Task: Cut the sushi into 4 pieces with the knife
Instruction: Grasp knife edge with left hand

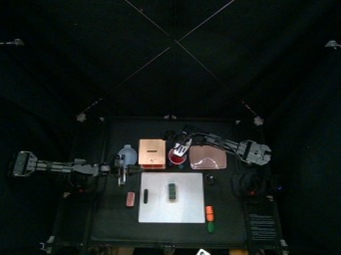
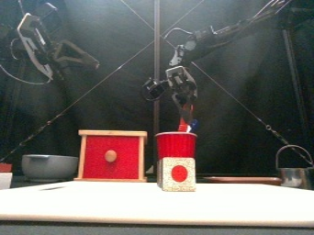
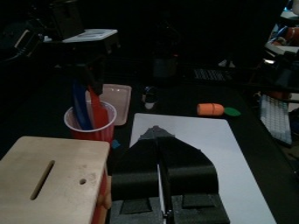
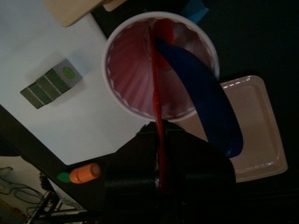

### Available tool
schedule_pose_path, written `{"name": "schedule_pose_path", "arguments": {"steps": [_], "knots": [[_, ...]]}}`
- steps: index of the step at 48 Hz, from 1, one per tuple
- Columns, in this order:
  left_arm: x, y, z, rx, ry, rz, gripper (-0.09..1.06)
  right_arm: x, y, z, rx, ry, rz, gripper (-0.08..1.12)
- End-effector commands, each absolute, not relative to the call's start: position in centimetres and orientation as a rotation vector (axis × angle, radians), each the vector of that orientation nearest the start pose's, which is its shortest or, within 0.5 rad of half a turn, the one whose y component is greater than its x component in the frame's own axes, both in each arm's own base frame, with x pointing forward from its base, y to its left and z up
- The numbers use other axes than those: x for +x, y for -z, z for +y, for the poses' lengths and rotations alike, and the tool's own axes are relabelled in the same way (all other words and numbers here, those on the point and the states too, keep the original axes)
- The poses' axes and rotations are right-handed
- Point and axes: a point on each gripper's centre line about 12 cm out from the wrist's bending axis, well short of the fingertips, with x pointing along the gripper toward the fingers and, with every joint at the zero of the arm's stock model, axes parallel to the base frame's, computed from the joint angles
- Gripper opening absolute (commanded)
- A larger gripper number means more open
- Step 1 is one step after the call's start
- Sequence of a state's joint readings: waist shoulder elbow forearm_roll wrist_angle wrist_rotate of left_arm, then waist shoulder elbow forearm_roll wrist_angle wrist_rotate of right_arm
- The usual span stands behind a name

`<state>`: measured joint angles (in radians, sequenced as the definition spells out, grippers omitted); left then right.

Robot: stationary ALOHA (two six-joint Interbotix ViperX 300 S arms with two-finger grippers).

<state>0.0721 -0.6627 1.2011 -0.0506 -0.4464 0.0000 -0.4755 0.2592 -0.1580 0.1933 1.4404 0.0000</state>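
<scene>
- Right end effector (image 2: 185,99) is straight over the cup (image 2: 175,147), pinched on the red knife (image 4: 159,79). The knife's lower part is down inside the cup.
- Blue knife (image 4: 205,96) sits in the same cup, leaning just beside the red one – nothing's touching it.
- Cup stands between the box (image 1: 151,151) on its left and the tray (image 1: 210,156) on its right, toward the back of the surface (image 1: 107,214).
- Sushi (image 1: 170,191) lies on the board (image 1: 189,189) in front of the cup, well apart from either knife – blocks all in one row.
- Left end effector (image 3: 163,147) has its jaws pressed together on nothing. It's off to the left of the box.
- Orange toy with a green end (image 1: 212,212) lies off the board's front right corner.
</scene>
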Motion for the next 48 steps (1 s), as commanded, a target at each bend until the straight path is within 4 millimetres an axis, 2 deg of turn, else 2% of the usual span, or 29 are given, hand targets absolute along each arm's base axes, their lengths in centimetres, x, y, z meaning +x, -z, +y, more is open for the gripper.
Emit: {"name": "schedule_pose_path", "arguments": {"steps": [1, 9, 16, 21, 28, 32, 37, 48], "knots": [[23.9, -24.1, 2.3, -0.047, -0.107, 0.070, 0.01, 39.6, -29.6, -18.2, 0.500, 0.253, 1.365, 0.02], [23.8, -24.1, 2.3, -0.046, -0.110, 0.067, 0.02, 38.7, -33.9, -17.3, 0.470, 0.248, 1.270, 0.03], [23.7, -24.6, 2.3, -0.045, -0.111, 0.040, 0.07, 37.3, -36.5, -16.0, 0.438, 0.249, 1.215, 0.03], [23.6, -24.7, 2.3, -0.042, -0.111, 0.021, 0.17, 36.4, -38.0, -14.4, 0.401, 0.241, 1.175, 0.03], [23.4, -24.9, 2.3, -0.038, -0.112, -0.026, 0.38, 35.2, -39.7, -11.8, 0.312, 0.240, 1.076, 0.03], [23.2, -25.1, 2.3, -0.033, -0.113, -0.060, 0.49, 34.5, -39.8, -10.5, 0.261, 0.240, 1.014, 0.03], [23.0, -25.3, 2.4, -0.035, -0.116, -0.109, 0.63, 33.9, -39.0, -9.0, 0.211, 0.226, 0.939, 0.03], [23.1, -25.5, 2.3, -0.045, -0.116, -0.134, 0.88, 32.8, -35.5, -5.8, 0.064, 0.181, 0.670, 0.03]]}}
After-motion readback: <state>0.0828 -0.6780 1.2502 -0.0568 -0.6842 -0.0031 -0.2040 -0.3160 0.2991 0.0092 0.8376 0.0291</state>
